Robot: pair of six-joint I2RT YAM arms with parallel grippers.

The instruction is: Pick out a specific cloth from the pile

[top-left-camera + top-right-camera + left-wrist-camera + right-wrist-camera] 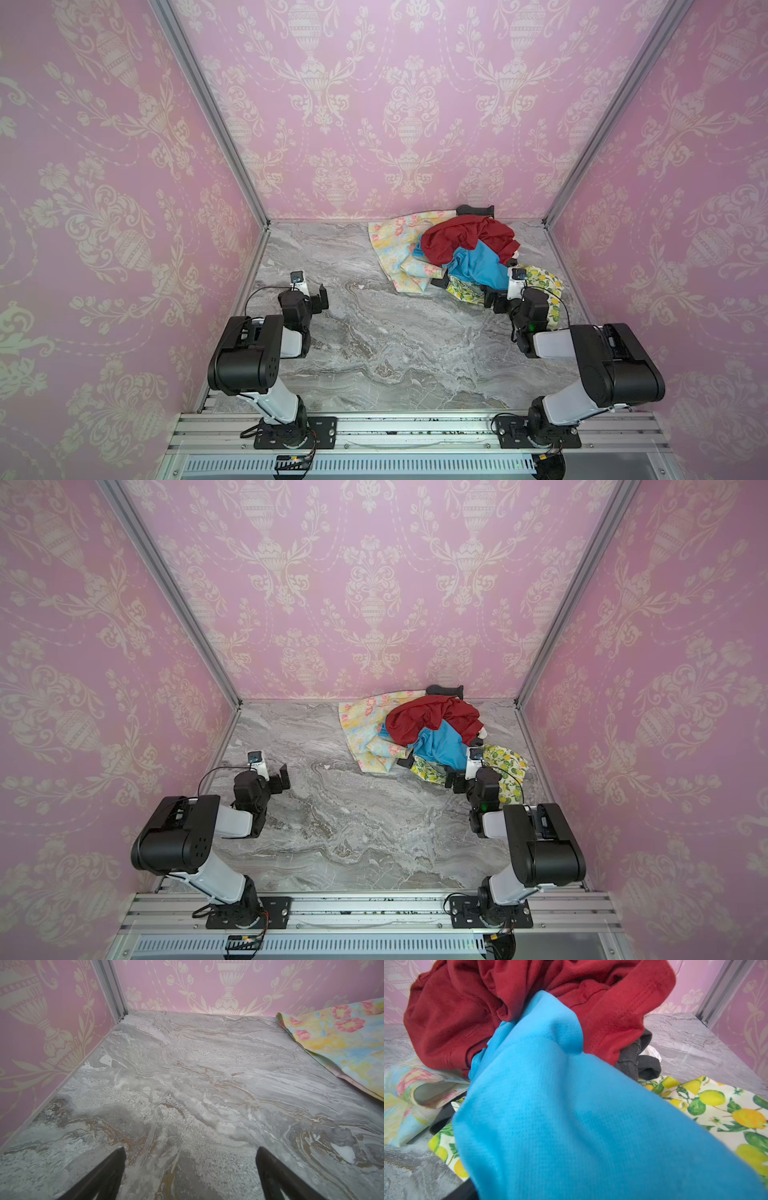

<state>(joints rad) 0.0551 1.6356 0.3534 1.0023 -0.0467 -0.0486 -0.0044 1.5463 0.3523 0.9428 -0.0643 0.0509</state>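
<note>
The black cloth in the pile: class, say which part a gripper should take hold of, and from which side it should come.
Take the black cloth by its end poking out at the back of the pile. That end lies bare; the red cloth and blue cloth cover most of the rest. Coming down from above seems best, since the wall blocks the far side.

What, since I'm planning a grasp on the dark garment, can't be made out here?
The cloth: mostly buried under the red cloth and blue cloth, right wrist view; extent unknown.
Right gripper: fingertips covered by the blue cloth in right wrist view.
White cloth: only a sliver beside the cloth, right wrist view.
</note>
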